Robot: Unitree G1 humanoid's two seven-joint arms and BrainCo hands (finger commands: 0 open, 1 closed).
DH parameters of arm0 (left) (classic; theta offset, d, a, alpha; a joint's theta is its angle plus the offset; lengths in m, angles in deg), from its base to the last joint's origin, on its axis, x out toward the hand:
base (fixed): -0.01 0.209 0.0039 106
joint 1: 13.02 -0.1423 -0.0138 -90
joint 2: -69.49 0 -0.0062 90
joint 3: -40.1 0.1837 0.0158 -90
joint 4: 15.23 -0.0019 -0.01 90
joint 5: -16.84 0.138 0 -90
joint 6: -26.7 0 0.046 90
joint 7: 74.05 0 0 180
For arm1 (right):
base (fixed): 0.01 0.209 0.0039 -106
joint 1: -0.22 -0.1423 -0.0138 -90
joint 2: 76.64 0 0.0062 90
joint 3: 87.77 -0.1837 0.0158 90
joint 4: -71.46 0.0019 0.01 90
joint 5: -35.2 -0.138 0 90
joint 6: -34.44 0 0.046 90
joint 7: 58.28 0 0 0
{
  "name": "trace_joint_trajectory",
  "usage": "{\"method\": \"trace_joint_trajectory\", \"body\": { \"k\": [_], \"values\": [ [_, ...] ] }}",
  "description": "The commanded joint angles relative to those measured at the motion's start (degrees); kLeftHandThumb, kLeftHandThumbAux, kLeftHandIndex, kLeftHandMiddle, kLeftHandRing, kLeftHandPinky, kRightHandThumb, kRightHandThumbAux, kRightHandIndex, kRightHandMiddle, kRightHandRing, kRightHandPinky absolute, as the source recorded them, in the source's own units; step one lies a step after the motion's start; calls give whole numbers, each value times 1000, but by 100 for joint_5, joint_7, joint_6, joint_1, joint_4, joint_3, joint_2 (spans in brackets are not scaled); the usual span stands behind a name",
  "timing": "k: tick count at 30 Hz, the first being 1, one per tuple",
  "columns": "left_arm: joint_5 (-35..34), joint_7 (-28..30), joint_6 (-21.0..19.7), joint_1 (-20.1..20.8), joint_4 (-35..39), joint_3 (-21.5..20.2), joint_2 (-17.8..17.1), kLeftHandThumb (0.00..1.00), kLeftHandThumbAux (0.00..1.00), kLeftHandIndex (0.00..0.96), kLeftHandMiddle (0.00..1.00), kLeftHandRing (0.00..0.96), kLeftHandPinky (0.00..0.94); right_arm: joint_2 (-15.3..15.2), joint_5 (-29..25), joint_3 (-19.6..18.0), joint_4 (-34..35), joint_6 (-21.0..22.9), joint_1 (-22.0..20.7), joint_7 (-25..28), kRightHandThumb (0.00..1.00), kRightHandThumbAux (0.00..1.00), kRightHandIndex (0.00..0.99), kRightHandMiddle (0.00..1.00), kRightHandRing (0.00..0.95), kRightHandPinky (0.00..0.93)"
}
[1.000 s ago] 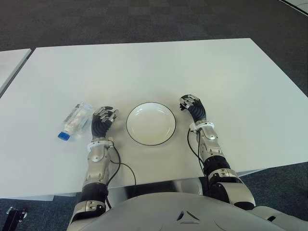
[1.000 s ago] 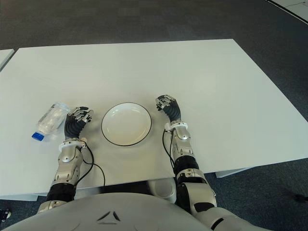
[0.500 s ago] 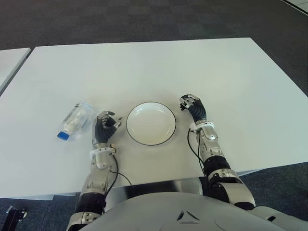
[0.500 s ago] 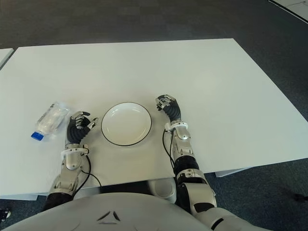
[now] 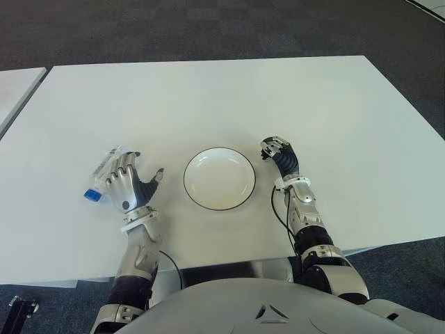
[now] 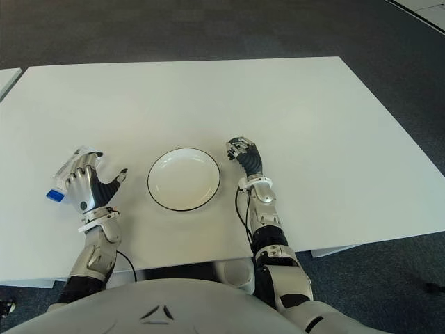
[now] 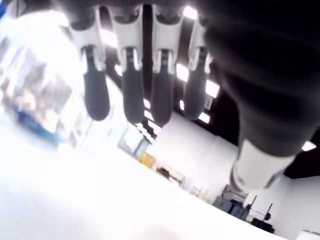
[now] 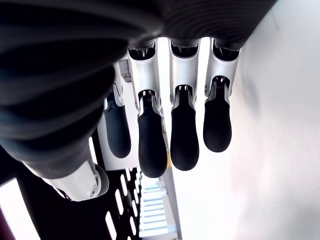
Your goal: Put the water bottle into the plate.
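A clear water bottle [image 5: 102, 169] with a blue cap [image 5: 92, 195] lies on its side on the white table [image 5: 208, 90], left of the plate. My left hand [image 5: 131, 182] is lifted just to the bottle's right with fingers spread, open and holding nothing; it hides part of the bottle. In the left wrist view the straight fingers [image 7: 125, 85] show with the blurred bottle [image 7: 35, 100] beyond them. The white plate [image 5: 219, 182] with a dark rim sits empty at the table's front middle. My right hand [image 5: 277, 152] shows just right of the plate, fingers curled, holding nothing.
Dark carpet surrounds the table. A second white table's corner [image 5: 17, 87] shows at the far left. Bare tabletop stretches behind and to the right of the plate.
My left hand has uncurled from a curled pose into a spread palm and shifted left toward the bottle. The bottle, the plate and the right hand have not moved.
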Motion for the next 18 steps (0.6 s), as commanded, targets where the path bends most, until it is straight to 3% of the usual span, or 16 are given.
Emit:
{"method": "trace_joint_trajectory", "body": {
  "k": [1,7,14,18],
  "values": [
    [315,-392,-700,153,-238,93,15,620,560,25,10,10,12,83,-51,-35,-371,444,336,-88,706,727,436,631,602,585],
    [350,-483,-1388,249,-282,136,71,609,405,2,0,0,1,92,-27,-49,-403,417,321,-147,706,727,436,622,593,580],
    [219,-563,-1911,416,-426,51,98,588,301,0,0,0,0,91,-5,-48,-470,369,287,-177,705,727,436,615,587,577],
    [328,-225,-2648,540,-496,44,72,577,252,0,0,0,0,86,-1,-42,-489,372,275,-166,705,727,435,613,586,579]
  ]
}}
